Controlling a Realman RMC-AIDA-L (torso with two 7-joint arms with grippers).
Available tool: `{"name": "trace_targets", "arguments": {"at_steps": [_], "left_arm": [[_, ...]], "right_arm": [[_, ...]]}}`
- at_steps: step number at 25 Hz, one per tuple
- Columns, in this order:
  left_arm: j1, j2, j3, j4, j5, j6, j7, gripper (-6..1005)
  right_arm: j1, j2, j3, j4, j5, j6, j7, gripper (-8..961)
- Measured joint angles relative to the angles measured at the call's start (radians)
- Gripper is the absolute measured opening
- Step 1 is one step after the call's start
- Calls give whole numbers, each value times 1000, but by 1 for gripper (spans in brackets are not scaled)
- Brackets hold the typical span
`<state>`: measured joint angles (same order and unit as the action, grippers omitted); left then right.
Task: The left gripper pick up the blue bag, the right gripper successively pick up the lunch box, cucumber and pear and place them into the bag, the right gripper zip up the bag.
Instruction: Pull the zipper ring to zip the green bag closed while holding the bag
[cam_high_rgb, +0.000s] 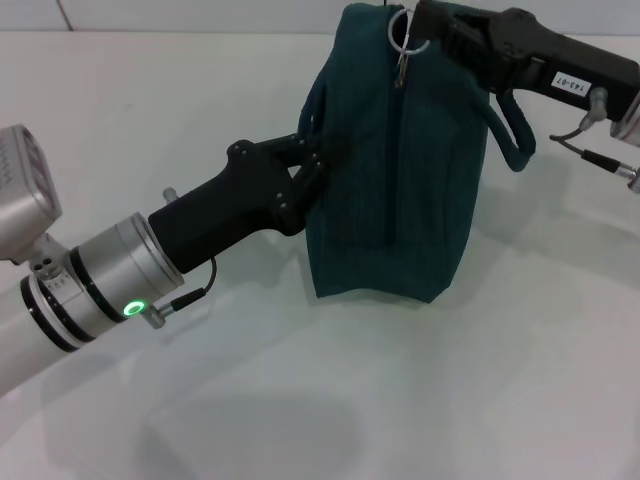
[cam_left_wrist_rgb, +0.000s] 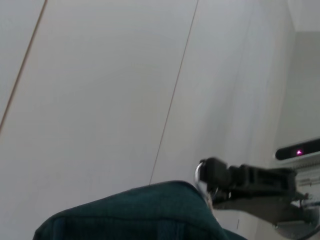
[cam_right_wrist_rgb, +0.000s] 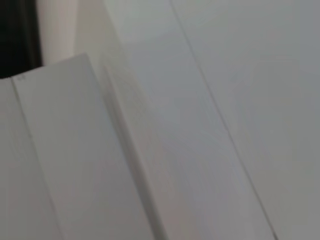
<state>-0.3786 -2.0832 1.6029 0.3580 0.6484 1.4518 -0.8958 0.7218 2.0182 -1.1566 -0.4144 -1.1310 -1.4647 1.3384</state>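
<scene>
The right gripper (cam_high_rgb: 425, 35) pinches the zip ring (cam_high_rgb: 398, 35) atop the bag (cam_high_rgb: 390, 170), zip line running straight down, while the left gripper (cam_high_rgb: 305, 175) clamps its side.

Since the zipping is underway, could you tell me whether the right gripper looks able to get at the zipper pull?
Probably yes: the right gripper is already at the ring pull atop the blue bag, with nothing between, while the left gripper holds the bag's side.

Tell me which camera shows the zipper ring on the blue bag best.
The head view: the zipper ring sits at the top of the blue bag, at the right gripper. The left wrist view shows it small beside that gripper. The right wrist view misses it.
</scene>
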Motion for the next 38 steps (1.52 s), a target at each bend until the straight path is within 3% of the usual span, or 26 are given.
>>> {"name": "trace_targets", "arguments": {"at_steps": [13, 38], "left_arm": [[7, 1, -7, -1, 39, 4, 0, 54], [43, 17, -9, -2, 134, 149, 79, 54]], "right_arm": [[-5, -4, 0, -14, 35, -40, 13, 6], [5, -4, -4, -2, 32, 103, 42, 6]]}}
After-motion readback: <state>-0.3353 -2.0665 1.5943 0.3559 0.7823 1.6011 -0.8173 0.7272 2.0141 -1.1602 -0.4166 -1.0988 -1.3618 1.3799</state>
